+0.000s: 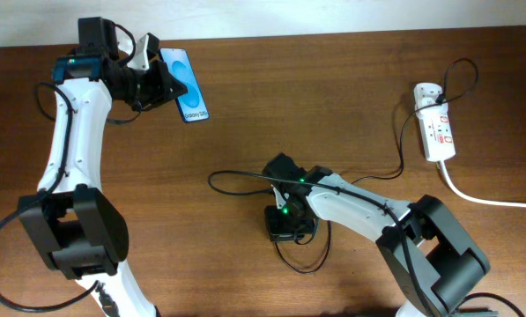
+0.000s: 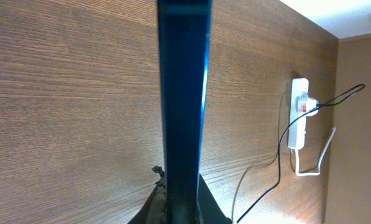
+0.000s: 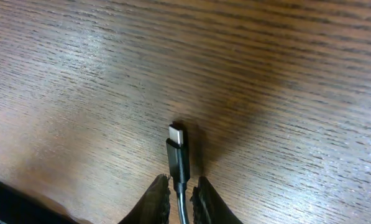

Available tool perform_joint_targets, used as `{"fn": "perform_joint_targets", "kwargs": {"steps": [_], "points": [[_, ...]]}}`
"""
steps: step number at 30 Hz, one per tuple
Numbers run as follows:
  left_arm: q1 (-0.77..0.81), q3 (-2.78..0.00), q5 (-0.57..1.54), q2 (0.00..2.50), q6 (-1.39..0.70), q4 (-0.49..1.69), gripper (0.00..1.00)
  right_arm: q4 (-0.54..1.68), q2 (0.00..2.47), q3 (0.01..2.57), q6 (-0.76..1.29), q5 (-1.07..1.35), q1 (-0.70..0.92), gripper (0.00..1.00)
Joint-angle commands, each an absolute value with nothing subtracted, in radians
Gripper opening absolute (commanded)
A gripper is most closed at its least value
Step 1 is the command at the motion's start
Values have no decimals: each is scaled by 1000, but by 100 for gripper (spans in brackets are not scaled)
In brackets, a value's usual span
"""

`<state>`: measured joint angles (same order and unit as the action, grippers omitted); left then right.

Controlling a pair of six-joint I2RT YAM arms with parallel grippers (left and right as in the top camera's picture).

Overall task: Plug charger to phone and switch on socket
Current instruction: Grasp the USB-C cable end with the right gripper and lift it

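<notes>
The phone point(image 1: 186, 83), blue screen up, is held above the table at the far left by my left gripper point(image 1: 153, 84), which is shut on the middle of one long side. In the left wrist view the phone point(image 2: 184, 93) shows edge-on, rising from the jaws point(image 2: 183, 208). My right gripper point(image 1: 289, 227) sits at the table's middle, part open around the charger just behind its black connector tip point(image 3: 178, 152), fingers point(image 3: 180, 198) on either side. The thin black charger cable point(image 1: 381, 174) runs right to a white adapter point(image 1: 426, 92) in the socket point(image 1: 436, 128), a white power strip with red markings.
The socket's thick white cord point(image 1: 487, 199) runs off the right edge. The socket also shows in the left wrist view point(image 2: 298, 112) with the black cable point(image 2: 278, 155). Loose black cable loops point(image 1: 302, 260) lie near the right gripper. The arm bases stand at the front.
</notes>
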<state>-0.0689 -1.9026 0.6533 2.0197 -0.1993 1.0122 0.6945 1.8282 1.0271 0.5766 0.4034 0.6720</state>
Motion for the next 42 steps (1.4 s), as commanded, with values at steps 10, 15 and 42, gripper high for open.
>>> {"fn": "perform_joint_targets", "kwargs": {"steps": [10, 15, 42], "points": [[-76, -1914, 673, 2008, -201, 1008, 0, 694, 1842, 1019, 577, 416, 674, 13], [-76, -1914, 672, 2008, -201, 1008, 0, 691, 1842, 1019, 578, 411, 689, 13], [-75, -1914, 1574, 2008, -120, 741, 0, 460, 1579, 1238, 350, 939, 400, 4]]}}
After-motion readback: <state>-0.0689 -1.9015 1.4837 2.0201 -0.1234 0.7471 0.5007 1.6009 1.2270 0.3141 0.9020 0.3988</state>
